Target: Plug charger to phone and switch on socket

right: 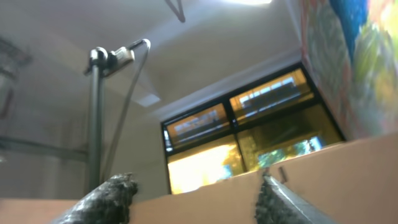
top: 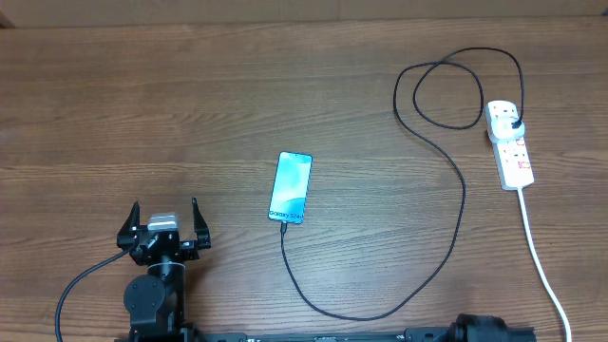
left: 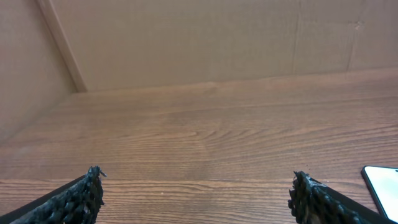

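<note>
The phone (top: 291, 187) lies flat near the middle of the table (top: 142, 104) w/ its light-blue screen lit. Tiny dark words sit at its 6 o'clock end. They look like "Galaxy S24" but are v. small from overhead. The charger (top: 464, 195) is a thin black cable. Its tip touches the phone's 6 o'clock end, but I can't tell if it is pushed all the way in. The cable dips toward 6 o'clock, swings up at approx. 3 o'clock of the phone, makes a loop near the far edge and ends in a white plug (top: 514, 124). The plug sits in the socket (top: 509, 142), a white strip at approx. 2 o'clock of the phone. The strip has little red marks. Any writing on it is too small to read, and I can't tell if a switch is on. Its thick white cord (top: 539, 256) runs toward 5 o'clock and is cut off at the pic's edge. The left gripper (top: 164, 211) is at approx. 8 o'clock of the phone, well apart from it, fingers spread wide w/ nothing between them. In the left wrist view only a corner of the phone (left: 384, 186) shows, cut off at 4 o'clock. The right gripper (right: 196, 199) points up at a blurry window (right: 249, 130) and a pole (right: 94, 124). Its fingers are wide apart too and hold nothing. Overhead shows only a bit of the right arm (top: 489, 331) at the bottom edge.
</note>
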Controlling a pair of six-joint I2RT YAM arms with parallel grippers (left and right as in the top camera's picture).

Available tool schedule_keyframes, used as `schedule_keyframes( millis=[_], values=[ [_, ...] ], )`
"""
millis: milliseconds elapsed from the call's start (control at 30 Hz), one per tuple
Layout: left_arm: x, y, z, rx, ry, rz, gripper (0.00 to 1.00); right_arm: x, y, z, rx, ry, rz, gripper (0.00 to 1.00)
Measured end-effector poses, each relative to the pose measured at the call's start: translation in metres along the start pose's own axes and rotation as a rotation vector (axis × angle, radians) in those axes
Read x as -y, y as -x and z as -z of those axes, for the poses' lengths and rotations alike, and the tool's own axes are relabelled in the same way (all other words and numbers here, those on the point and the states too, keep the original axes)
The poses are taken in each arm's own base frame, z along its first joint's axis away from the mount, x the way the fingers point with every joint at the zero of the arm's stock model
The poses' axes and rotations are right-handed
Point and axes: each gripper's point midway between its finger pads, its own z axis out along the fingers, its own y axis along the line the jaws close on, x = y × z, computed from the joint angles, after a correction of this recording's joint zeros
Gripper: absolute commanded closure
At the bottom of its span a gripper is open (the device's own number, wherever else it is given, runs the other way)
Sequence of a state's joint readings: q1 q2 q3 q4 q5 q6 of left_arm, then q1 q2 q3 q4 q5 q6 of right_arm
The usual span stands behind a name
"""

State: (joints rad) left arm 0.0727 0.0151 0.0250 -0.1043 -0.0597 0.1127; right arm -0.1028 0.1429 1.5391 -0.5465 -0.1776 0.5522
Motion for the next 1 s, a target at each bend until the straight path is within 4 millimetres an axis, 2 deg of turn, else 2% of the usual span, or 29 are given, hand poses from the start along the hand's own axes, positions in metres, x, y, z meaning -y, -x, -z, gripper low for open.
schedule_keyframes(
  millis=[33, 233, 367, 500, 567, 600, 767, 1000],
  values=[
    [0.000, 0.000, 0.000, 0.000, 0.000, 0.000, 0.00, 0.004, -0.004, -0.004, -0.001, -0.001, 0.003, 0.00],
    [0.000, 0.000, 0.000, 0.000, 0.000, 0.000, 0.00, 0.050, -0.044, -0.036, -0.005, -0.058, 0.002, 0.00],
    [0.000, 0.000, 0.000, 0.000, 0.000, 0.000, 0.00, 0.098, -0.073, -0.049, 0.014, -0.183, -0.003, 0.00],
    [0.000, 0.000, 0.000, 0.000, 0.000, 0.000, 0.01, 0.143, -0.098, -0.051, 0.051, -0.306, -0.003, 0.00],
    [0.000, 0.000, 0.000, 0.000, 0.000, 0.000, 0.00, 0.166, -0.116, -0.049, 0.039, -0.376, -0.002, 0.00],
    [0.000, 0.000, 0.000, 0.000, 0.000, 0.000, 0.00, 0.182, -0.132, -0.046, 0.014, -0.422, -0.002, 0.00],
    [0.000, 0.000, 0.000, 0.000, 0.000, 0.000, 0.00, 0.232, -0.194, -0.027, -0.125, -0.572, 0.003, 0.00],
    [0.000, 0.000, 0.000, 0.000, 0.000, 0.000, 0.00, 0.283, -0.274, 0.011, -0.298, -0.708, 0.010, 0.00]
  ],
)
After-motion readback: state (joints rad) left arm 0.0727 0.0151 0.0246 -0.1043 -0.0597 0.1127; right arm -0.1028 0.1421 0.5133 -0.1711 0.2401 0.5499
